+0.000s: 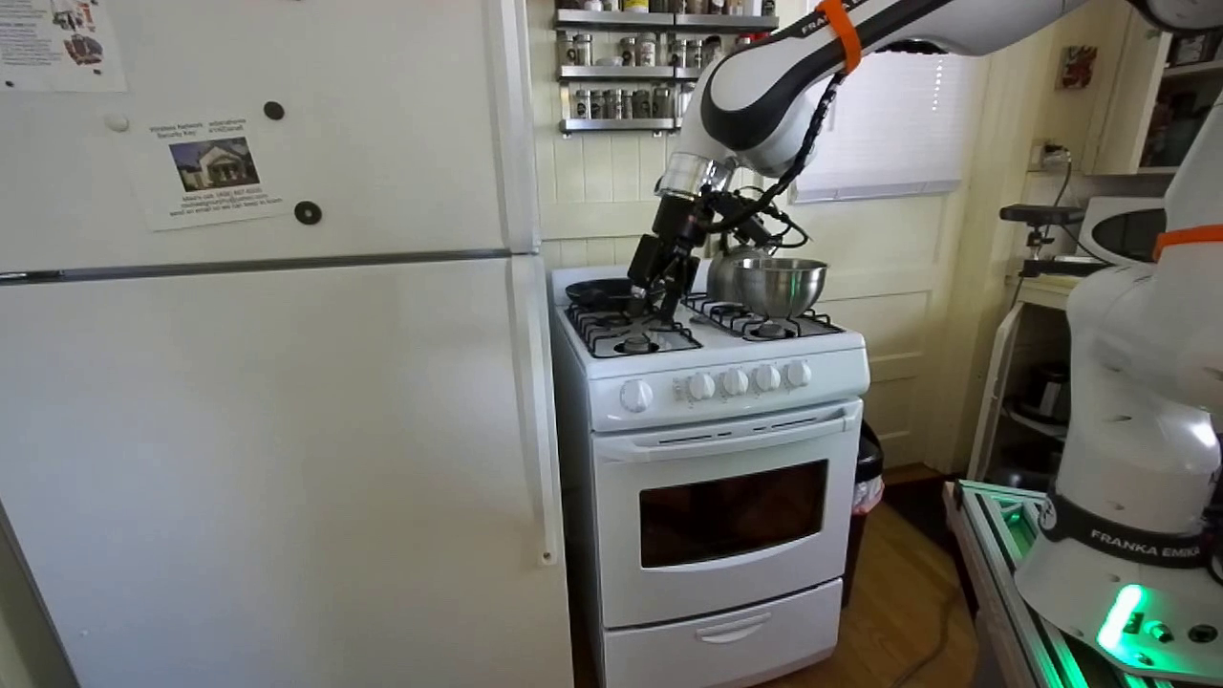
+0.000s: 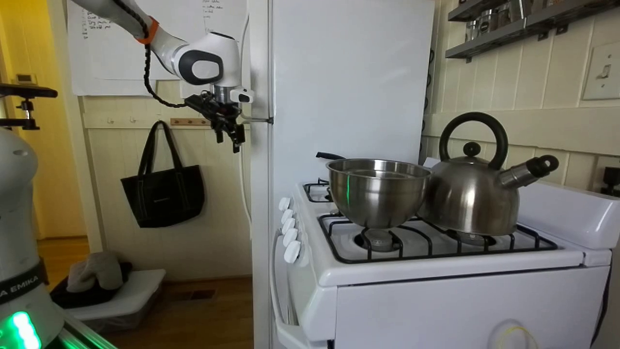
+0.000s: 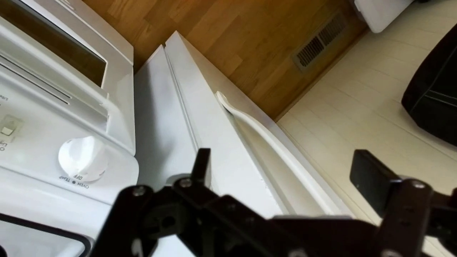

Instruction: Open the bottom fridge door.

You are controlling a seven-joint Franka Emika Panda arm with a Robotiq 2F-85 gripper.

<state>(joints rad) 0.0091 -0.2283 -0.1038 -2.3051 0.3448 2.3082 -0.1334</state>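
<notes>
Stovetop (image 2: 436,266) with bowl (image 2: 378,199), kettle (image 2: 469,198), contents unclear; bottom fridge door (image 1: 287,468) closed.

You have a wood-plank floor (image 3: 221,39) here, and on it stand the white gas stove (image 1: 731,597) and, just beside it, the white refrigerator (image 3: 228,150). On the stove's side away from the refrigerator you'll see a lined trash can (image 1: 868,468), with a thin dark cord (image 1: 942,638) lying nearby. By the cream paneled wall (image 2: 218,242), your floor carries a white-lidded storage bin (image 2: 140,288), with a vent grille (image 3: 319,43) set near it.
</notes>
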